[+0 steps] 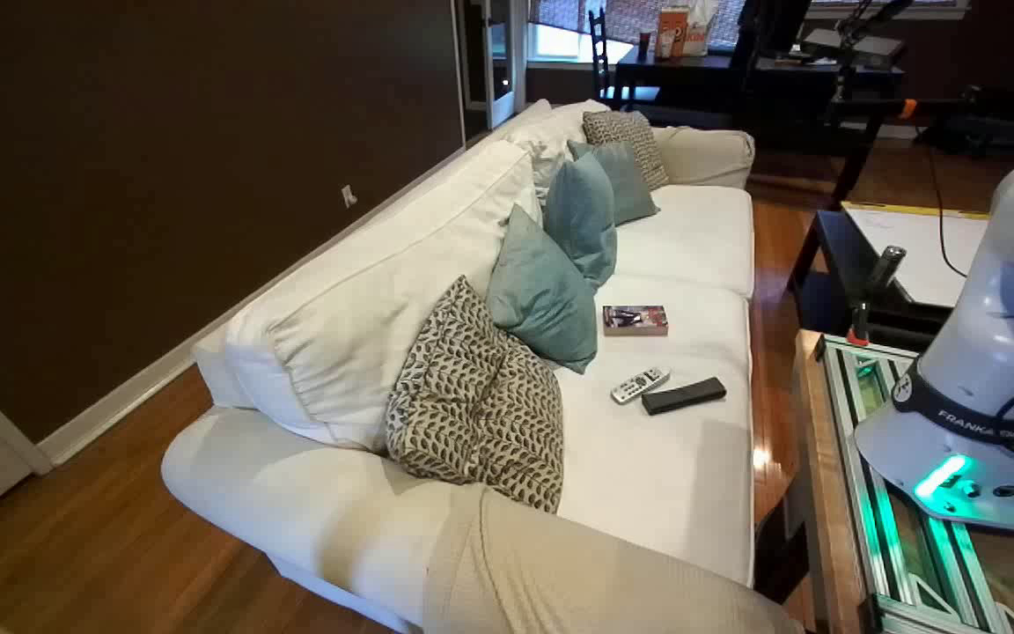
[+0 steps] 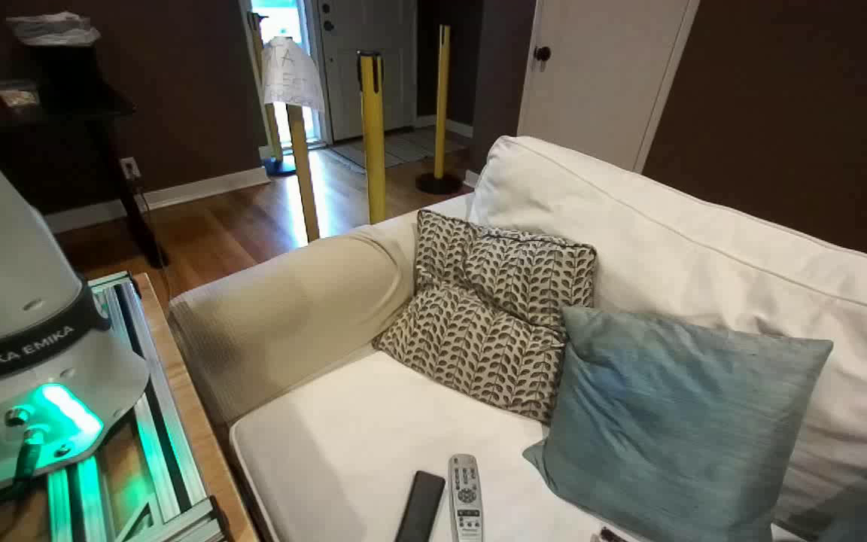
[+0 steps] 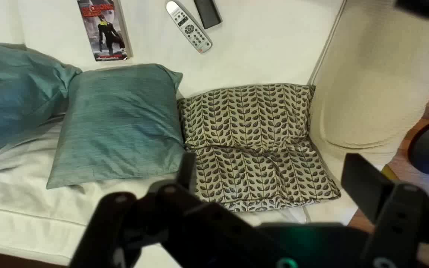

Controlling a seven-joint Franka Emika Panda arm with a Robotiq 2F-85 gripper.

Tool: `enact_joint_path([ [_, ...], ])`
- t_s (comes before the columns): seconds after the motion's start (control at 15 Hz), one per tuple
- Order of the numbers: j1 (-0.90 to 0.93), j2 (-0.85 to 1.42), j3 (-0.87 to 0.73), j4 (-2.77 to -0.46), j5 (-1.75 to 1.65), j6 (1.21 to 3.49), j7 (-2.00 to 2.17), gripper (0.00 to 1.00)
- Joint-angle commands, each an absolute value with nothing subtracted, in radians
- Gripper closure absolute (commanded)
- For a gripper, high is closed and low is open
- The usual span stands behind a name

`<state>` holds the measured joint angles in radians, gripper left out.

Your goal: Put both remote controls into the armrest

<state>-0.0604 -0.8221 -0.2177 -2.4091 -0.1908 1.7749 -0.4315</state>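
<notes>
A slim silver-grey remote control [image 1: 640, 386] and a plain black bar-shaped remote control [image 1: 684, 396] are lying close together on the white fabric sofa seat [image 1: 657, 475], away from the rounded cream upholstered armrest [image 1: 472, 546]. In the wrist view, black jaws are standing wide apart.

Wall [image 1: 190, 176]: dark brown, white baseboard [image 1: 120, 402] below.
Floor [image 1: 128, 537]: wood boards; tiled patch [image 2: 403, 147] at the grey door [image 2: 369, 83].
Sofa [image 1: 683, 231]: white, back toward the wall.
Window [image 1: 560, 44]: bright, partly covered by a blind [image 1: 560, 11], beyond a dark table [image 1: 701, 75].
Chair [image 1: 598, 53]: dark, beside the table.
White door [image 2: 603, 83]: dark knob [image 2: 543, 53].
Posts [image 2: 373, 143]: yellow, floor-standing.
Light: strong at the pane [image 2: 281, 19] beside the grey door, reflected off the floor.
</notes>
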Motion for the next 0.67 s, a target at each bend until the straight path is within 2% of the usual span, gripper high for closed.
enact_joint_path([
  [0.0,-0.050,-0.823,-0.224,-2.407,-0.196,1.772,-0.425,0.00],
  [0.4,-0.053,-0.795,-0.228,-2.409,-0.206,1.772,-0.428,0.00],
  [0.6,-0.040,-0.705,-0.300,-2.464,-0.228,1.838,-0.532,0.00],
])
